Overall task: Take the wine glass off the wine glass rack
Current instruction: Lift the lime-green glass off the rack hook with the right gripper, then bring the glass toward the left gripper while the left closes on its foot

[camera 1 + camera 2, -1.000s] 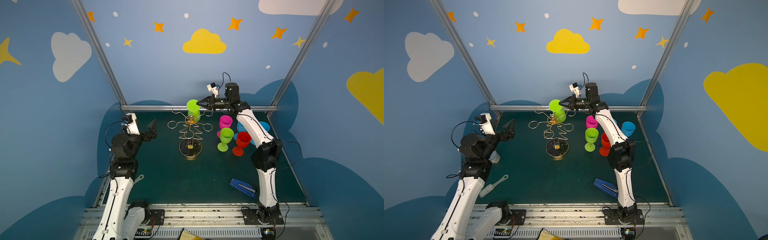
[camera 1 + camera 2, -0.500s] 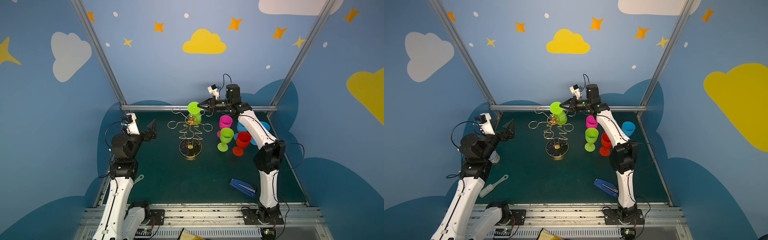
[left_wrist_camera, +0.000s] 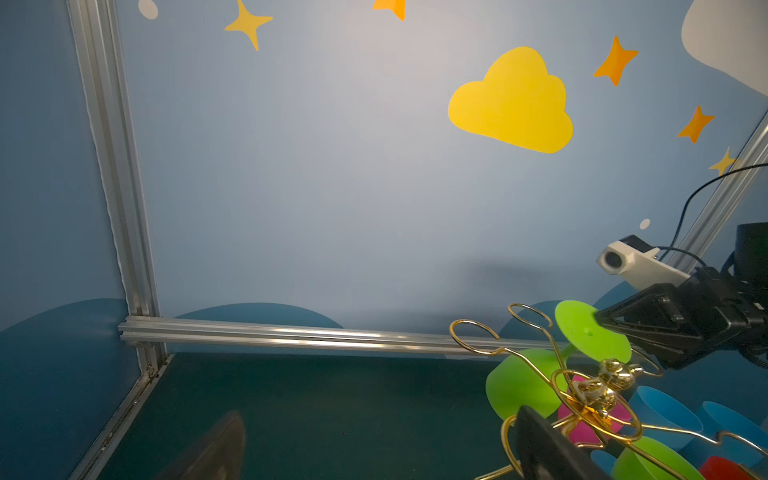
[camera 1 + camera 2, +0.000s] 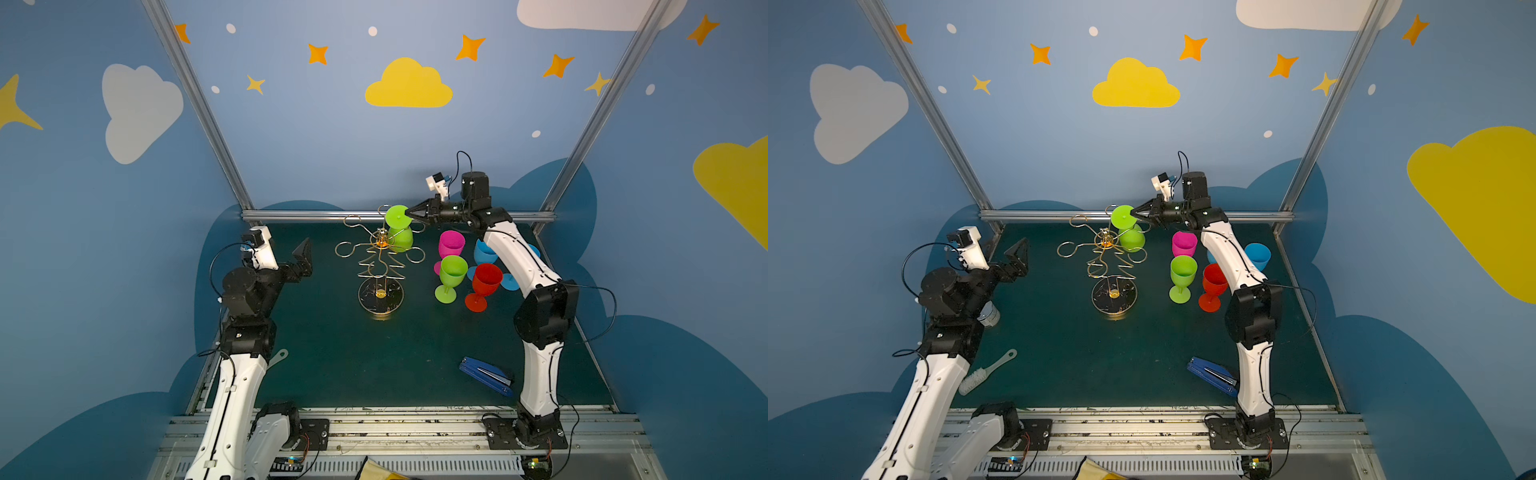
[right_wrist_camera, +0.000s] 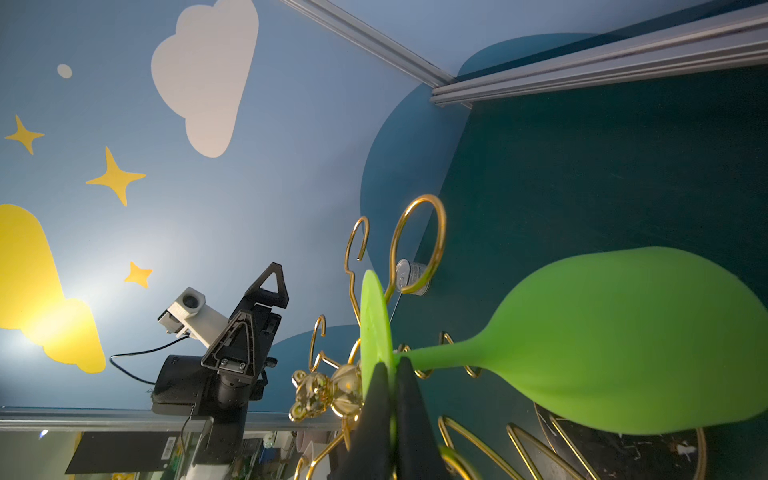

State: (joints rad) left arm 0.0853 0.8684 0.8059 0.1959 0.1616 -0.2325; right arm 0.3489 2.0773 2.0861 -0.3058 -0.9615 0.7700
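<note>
Pinching the thin round foot of a lime-green plastic wine glass (image 4: 401,237), the right tool (image 4: 409,213) is closed tight on that disc. Its two black fingers (image 5: 374,407) press on either face of it, as the right wrist view shows up close. The glass hangs tilted at the top of the thin gold wire wine glass rack (image 4: 388,300), with its foot raised toward the far edge of the dark green surface (image 4: 332,353). Its bowl sits lower, beside the rack's crown. The stem runs close past the upper looped arms; whether it sits inside a loop or just clear of one cannot be made out. The rack stands upright on its round dark base in the far half of the surface, about midway between the left and right edges.

The left tool (image 4: 302,257) hovers by the left edge, jaws spread wide with nothing between them, well apart from the rack.

Toward the right edge, upright on the surface, stand a pink plastic goblet (image 4: 451,245), a second lime-green goblet (image 4: 452,270) and a red goblet (image 4: 486,278). Blue goblets (image 4: 1258,255) behind them are partly hidden by the right arm. A blue stapler (image 4: 484,374) lies near the front right corner. A white-bristled brush (image 4: 976,378) and a small metal tin (image 4: 988,316) lie along the left edge.
</note>
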